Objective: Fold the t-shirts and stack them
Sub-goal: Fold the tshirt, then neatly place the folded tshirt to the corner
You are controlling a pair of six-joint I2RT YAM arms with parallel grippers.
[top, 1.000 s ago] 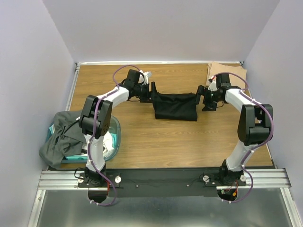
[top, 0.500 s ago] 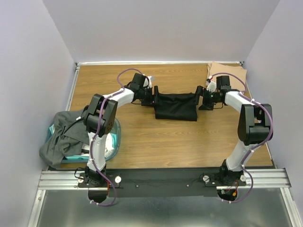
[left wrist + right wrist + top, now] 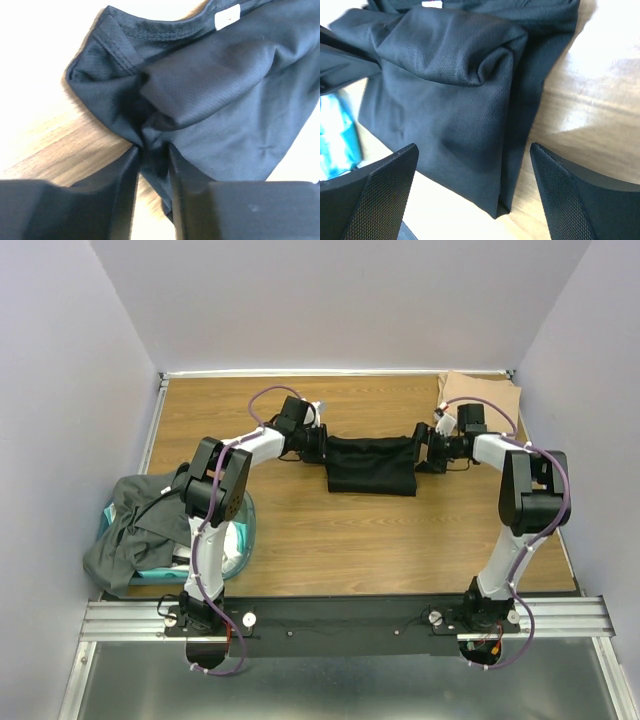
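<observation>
A partly folded black t-shirt point(image 3: 372, 465) lies mid-table toward the back. My left gripper point(image 3: 322, 447) is at its left edge. In the left wrist view the fingers point(image 3: 125, 172) stand close together with a fold of the black cloth point(image 3: 215, 90) pinched between them at the gripper point(image 3: 154, 156). My right gripper point(image 3: 421, 452) is at the shirt's right edge, open. Its wide-spread pads point(image 3: 390, 175) straddle the folded corner of the shirt point(image 3: 450, 90) without touching it, gripper point(image 3: 472, 150). A tan t-shirt point(image 3: 482, 393) lies folded at the back right corner.
A teal plastic tub point(image 3: 246, 530) stands at the near left beside the left arm's base. A dark grey shirt point(image 3: 130, 530) hangs over it and white cloth point(image 3: 230, 542) shows inside. Walls close in the table on three sides.
The left gripper came down onto the black shirt's left edge and closed on the cloth. The right gripper edged left to the shirt's right edge and stayed open.
</observation>
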